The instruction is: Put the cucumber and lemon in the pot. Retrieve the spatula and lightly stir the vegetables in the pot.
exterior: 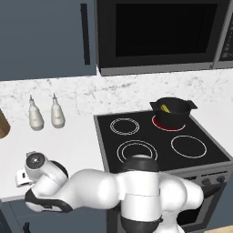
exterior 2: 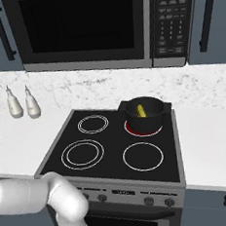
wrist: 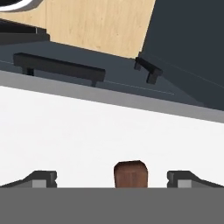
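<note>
Black and round, the pot (exterior: 170,110) is seen in the left base view on the far right burner of the stove (exterior: 136,129), where a red ring shows beneath it; a yellow-green piece, taken as the cucumber (exterior: 164,108), lies inside. Two white bottles (exterior: 45,113) stand on the white worktop (exterior: 68,141) to the left of the stove. The white arm is bent low over the near left worktop edge.

In the right base view the pot (exterior 2: 144,113) is shown on the same burner, with the cucumber (exterior 2: 141,110) inside it, below the microwave (exterior 2: 92,29). The lemon cannot be made out.

In the hand view the pincer (wrist: 112,179) is spread wide, holding nothing. The reddish-brown end of the spatula (wrist: 131,173) is seen between the fingertips (wrist: 43,178), above the worktop (wrist: 109,127).
</note>
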Tool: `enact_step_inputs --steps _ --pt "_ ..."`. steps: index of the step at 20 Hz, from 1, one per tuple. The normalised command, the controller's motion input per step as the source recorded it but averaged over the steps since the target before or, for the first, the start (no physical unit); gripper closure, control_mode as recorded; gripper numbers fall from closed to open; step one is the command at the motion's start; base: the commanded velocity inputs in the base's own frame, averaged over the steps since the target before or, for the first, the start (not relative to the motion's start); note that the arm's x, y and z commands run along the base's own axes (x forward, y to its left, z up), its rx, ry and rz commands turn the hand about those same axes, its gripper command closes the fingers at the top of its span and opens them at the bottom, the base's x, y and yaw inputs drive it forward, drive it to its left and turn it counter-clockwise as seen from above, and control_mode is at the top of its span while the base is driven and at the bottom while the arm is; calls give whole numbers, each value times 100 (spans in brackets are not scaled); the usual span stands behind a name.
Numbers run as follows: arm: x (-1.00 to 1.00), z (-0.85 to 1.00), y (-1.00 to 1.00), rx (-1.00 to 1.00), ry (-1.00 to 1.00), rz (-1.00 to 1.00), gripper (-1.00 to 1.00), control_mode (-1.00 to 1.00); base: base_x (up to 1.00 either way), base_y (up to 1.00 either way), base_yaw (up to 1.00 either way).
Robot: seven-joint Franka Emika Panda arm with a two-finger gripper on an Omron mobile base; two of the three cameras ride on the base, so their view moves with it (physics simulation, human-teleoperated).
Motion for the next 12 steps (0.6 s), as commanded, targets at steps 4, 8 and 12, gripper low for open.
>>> enact_step_inputs --steps 4,8,12 --pt "18 -5 16 0 -1 3 -100 -100 0 0 0" --pt "17 -12 19 0 -2 3 -100 -100 0 0 0" --pt "16 -18 10 0 -6 1 -100 -100 0 0 0"
